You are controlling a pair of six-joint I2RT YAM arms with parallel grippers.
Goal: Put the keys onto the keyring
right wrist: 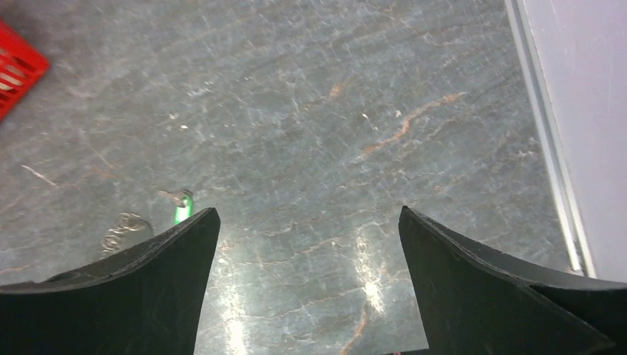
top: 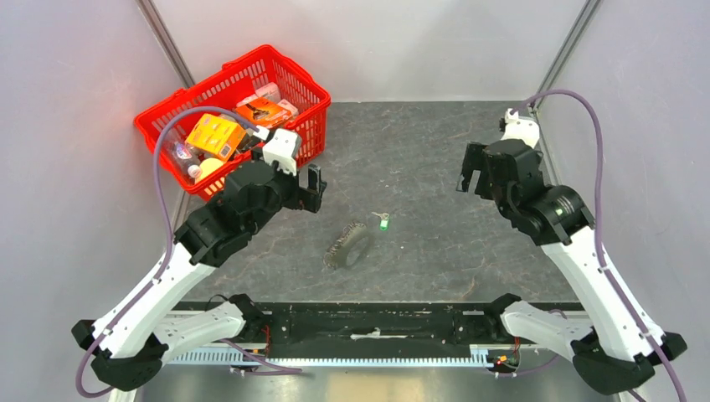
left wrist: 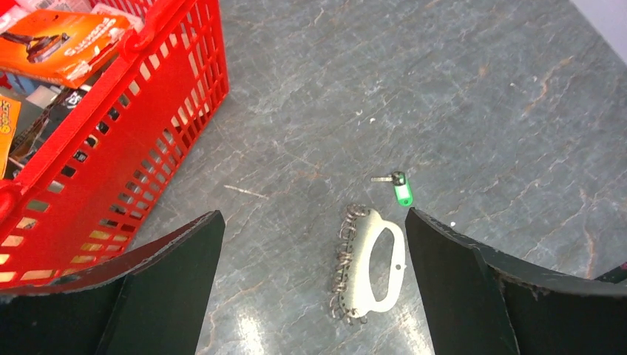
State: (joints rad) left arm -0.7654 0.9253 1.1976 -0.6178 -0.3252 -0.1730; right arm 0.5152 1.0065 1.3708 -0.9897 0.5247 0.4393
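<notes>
Grey stone-look table (top: pixel 435 142), overhead: I see keyring (top: pixel 349 246) mid-table, keys (top: pixel 383 223) just beside it, unthreaded. Left wrist: left gripper (left wrist: pixel 312 222) fingers spread, empty, ring framed between them, so I judge grab being lined up. Right wrist: right gripper (right wrist: pixel 309 211) spread, empty, keys near its left finger.

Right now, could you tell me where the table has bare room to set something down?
The table is bare between the key and the right gripper, and behind them right of the red basket. Crowded: keyring beside key, basket far-left.
</notes>
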